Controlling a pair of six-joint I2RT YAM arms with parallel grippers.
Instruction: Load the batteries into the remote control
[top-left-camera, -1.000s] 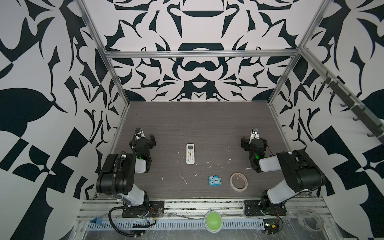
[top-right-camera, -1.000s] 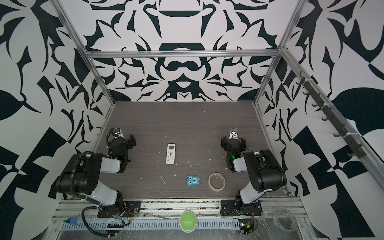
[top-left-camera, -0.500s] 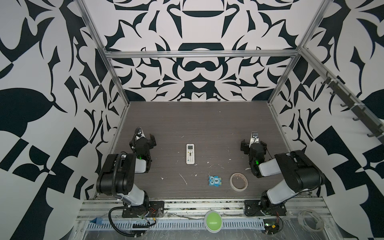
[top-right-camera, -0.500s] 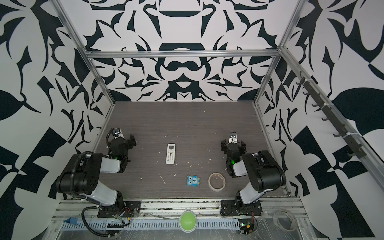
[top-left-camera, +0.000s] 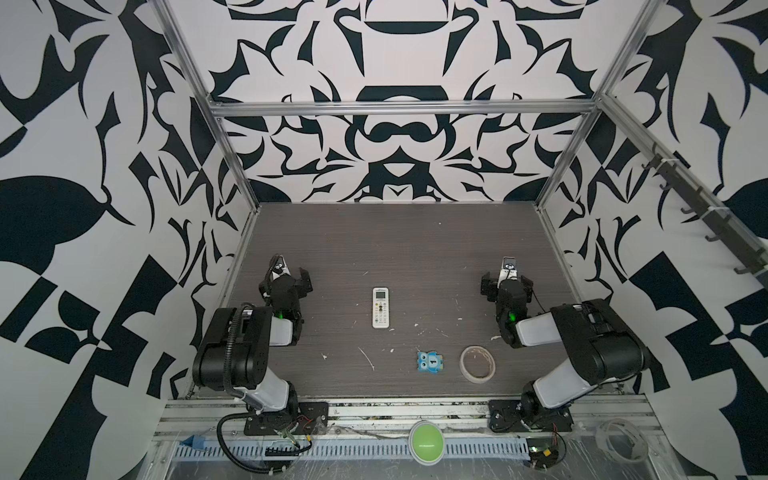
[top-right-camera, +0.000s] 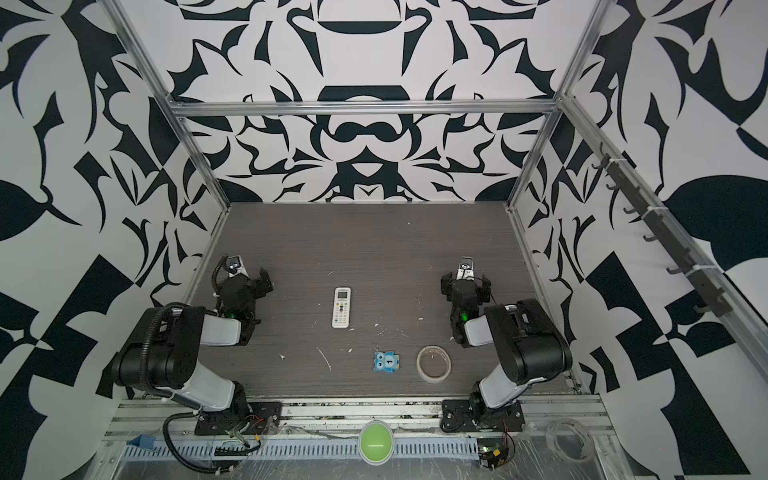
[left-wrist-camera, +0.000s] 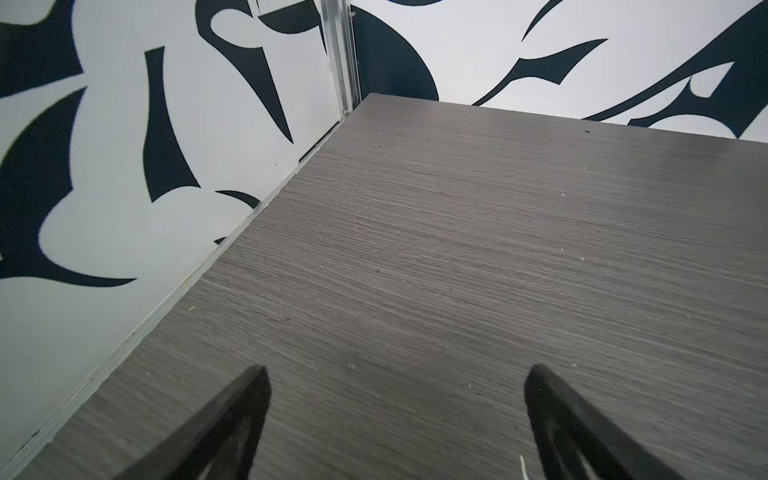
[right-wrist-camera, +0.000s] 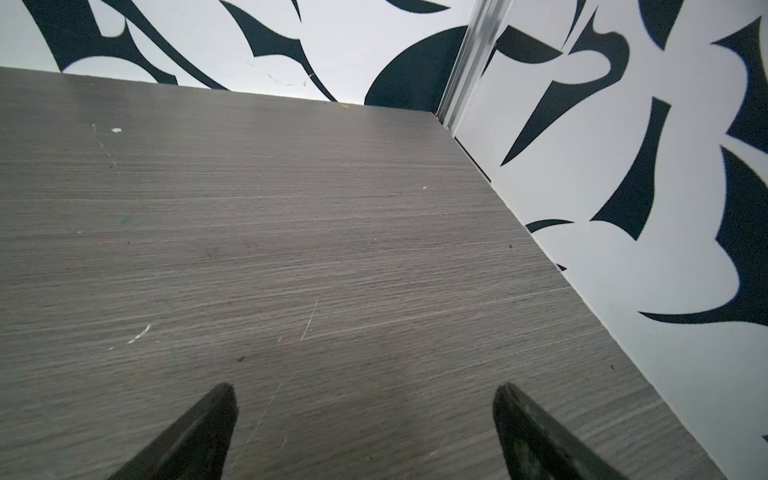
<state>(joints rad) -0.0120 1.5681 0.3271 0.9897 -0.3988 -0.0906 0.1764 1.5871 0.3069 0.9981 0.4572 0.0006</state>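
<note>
- The remote control (top-left-camera: 380, 307) (top-right-camera: 341, 307) lies flat and face up on the grey wood-grain table (top-left-camera: 395, 241), near the middle, with its small screen at the far end and its buttons towards the near end.
- Nothing touches the remote; it lies between the 2 arms and well apart from both.
- The left gripper (top-left-camera: 286, 278) (top-right-camera: 243, 279) sits low over the table at the left side, close to the patterned wall (left-wrist-camera: 124, 208).
- In the left wrist view its 2 fingers (left-wrist-camera: 232, 419) stand wide apart, with only bare table between them (left-wrist-camera: 397, 374).
- The right gripper (top-left-camera: 507, 282) (top-right-camera: 465, 281) sits at the right side of the table, about as far back as the left one.
- In the right wrist view its fingers (right-wrist-camera: 199, 428) are also spread wide and hold nothing; only scratched table shows between them (right-wrist-camera: 365, 388).
- A blue owl tile (top-left-camera: 430, 362) (top-right-camera: 387, 361) marked "1" lies nearer than the remote and to its right.
- A tape roll (top-left-camera: 477, 363) (top-right-camera: 433, 364) lies flat just right of the tile, not touching it.
- White scraps (top-left-camera: 368, 357) are scattered over the near half of the table, some just beside the remote's near end.
- A green button (top-left-camera: 425, 441) sits on the metal rail at the near edge, in front of the table.
</note>
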